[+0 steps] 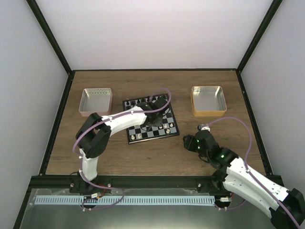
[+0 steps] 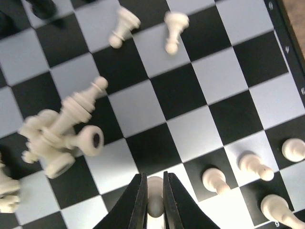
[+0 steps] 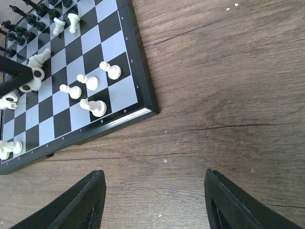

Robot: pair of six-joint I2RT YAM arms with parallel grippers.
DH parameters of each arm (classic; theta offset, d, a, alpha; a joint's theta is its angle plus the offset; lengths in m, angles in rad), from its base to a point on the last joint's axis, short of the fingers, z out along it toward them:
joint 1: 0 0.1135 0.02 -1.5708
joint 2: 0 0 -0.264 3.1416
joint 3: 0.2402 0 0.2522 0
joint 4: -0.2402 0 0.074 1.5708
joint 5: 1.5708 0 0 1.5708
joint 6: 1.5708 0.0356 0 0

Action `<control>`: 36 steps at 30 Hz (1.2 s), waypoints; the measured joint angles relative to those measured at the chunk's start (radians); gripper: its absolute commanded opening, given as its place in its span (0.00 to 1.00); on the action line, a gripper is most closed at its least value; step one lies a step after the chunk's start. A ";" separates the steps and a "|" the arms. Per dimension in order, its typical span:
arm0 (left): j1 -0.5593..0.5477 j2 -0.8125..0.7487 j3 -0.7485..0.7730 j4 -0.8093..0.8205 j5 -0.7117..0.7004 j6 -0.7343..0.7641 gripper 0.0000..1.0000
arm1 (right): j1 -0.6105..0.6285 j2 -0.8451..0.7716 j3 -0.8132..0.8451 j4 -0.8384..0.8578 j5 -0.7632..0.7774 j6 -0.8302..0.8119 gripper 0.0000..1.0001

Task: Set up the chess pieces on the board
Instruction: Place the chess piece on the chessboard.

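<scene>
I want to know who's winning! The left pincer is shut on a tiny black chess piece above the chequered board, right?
No. The left pincer is shut on a tiny cream-white chess piece, not black, above the black-and-white chequered board. The left wrist view shows it.

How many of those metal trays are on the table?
2. The silver tray lies left of the board; the gold tray lies right of it. Nothing in view looks able to hide a third.
</scene>
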 measured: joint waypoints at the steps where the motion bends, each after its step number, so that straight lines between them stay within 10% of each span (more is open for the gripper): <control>1: -0.008 0.011 0.000 -0.002 0.006 -0.001 0.11 | 0.000 0.000 0.000 0.000 0.000 0.000 0.58; 36: -0.024 0.055 -0.011 0.000 0.072 -0.071 0.25 | 0.000 0.013 0.001 0.005 0.000 -0.003 0.59</control>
